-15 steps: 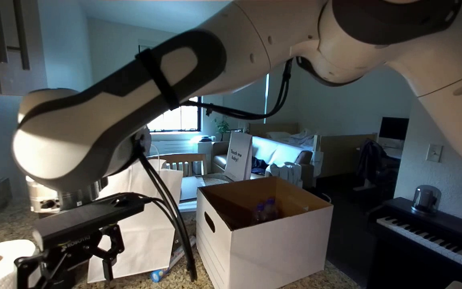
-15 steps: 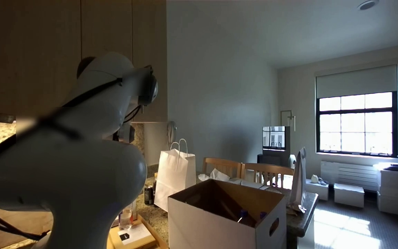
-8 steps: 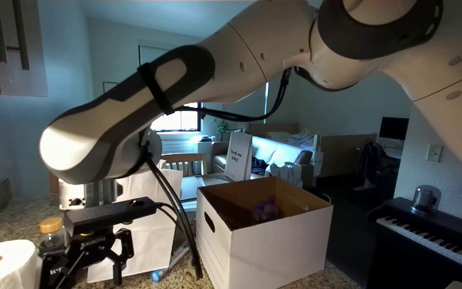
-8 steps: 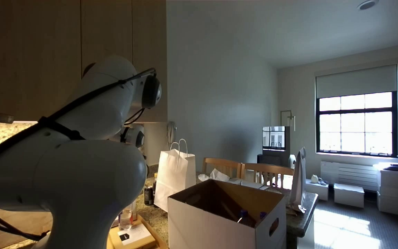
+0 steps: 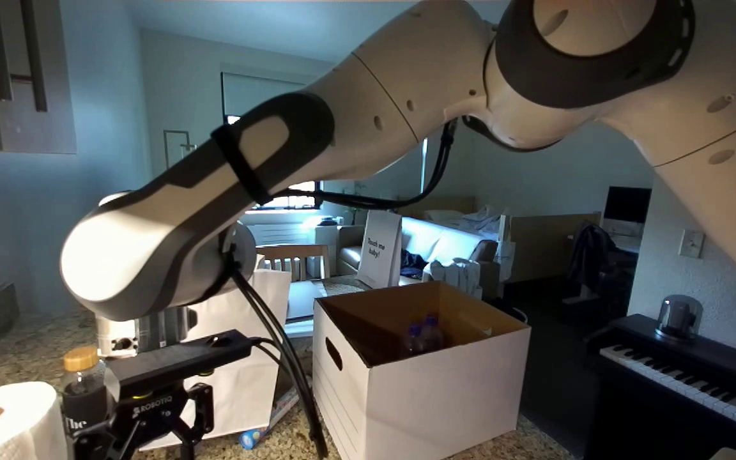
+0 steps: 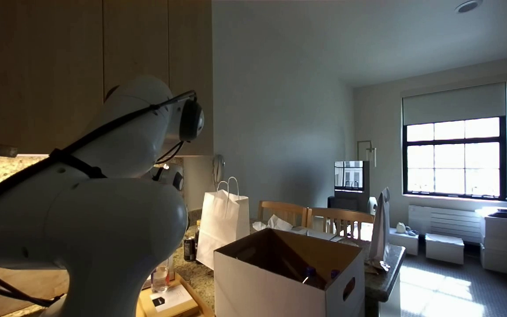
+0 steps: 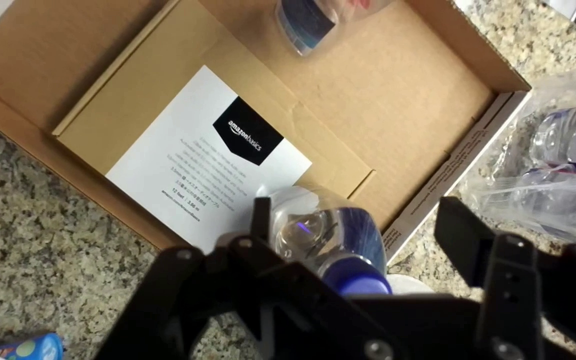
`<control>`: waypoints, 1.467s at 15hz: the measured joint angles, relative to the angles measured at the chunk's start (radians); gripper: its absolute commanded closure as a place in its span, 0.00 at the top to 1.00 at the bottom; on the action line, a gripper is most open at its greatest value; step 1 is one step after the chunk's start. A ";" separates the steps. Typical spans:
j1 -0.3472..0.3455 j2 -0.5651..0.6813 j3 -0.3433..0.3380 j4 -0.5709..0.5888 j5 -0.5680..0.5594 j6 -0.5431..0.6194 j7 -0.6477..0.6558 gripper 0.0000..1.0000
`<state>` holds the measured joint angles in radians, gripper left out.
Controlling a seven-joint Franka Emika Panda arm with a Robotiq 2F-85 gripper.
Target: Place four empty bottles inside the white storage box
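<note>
The white storage box [image 5: 451, 402] stands on the counter and also shows in an exterior view [image 6: 271, 286]. Two blue-capped bottles [image 5: 432, 335] [image 6: 310, 276] are inside it. My gripper [image 5: 138, 447] is low at the left, beside the dark jar, its fingertips cut by the frame edge. In the wrist view my gripper [image 7: 361, 230] is open. A clear bottle [image 7: 308, 232] with a blue cap shows between its fingers, closer to the left finger. Another bottle [image 7: 313, 22] lies at the top, partly out of frame. A clear bottle [image 6: 160, 279] shows in an exterior view.
A cardboard tray [image 7: 448, 65] holds a flat brown box [image 7: 208, 30]. Clear plastic packaging [image 7: 563, 175] lies at right. The paper roll [image 5: 16, 428], dark jar [image 5: 80, 390] and white paper bag [image 5: 240, 364] [image 6: 222, 224] stand near the arm.
In an exterior view my gripper has moved right, then down. The dark jar has come into view behind it. The box and the bottles in it have not moved.
</note>
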<state>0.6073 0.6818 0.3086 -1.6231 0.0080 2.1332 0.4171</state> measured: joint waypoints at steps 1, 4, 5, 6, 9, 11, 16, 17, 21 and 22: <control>0.003 0.003 -0.001 0.000 0.000 0.003 0.000 0.47; 0.026 0.005 -0.022 0.000 -0.001 0.025 0.001 0.26; 0.037 0.005 -0.032 0.000 -0.001 0.037 0.002 0.20; 0.048 0.005 -0.042 0.000 -0.002 0.047 0.002 0.15; 0.079 0.006 -0.068 0.000 -0.003 0.072 0.004 0.12; 0.095 0.006 -0.082 0.000 -0.003 0.082 0.006 0.38; 0.137 0.007 -0.119 0.000 -0.016 0.098 0.040 0.63; 0.146 0.007 -0.126 0.000 -0.017 0.098 0.043 0.69; 0.178 0.010 -0.153 -0.002 -0.022 0.124 0.065 0.95; 0.185 0.011 -0.160 -0.002 -0.023 0.132 0.072 0.99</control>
<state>0.7920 0.6925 0.1485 -1.6253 -0.0152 2.2650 0.4895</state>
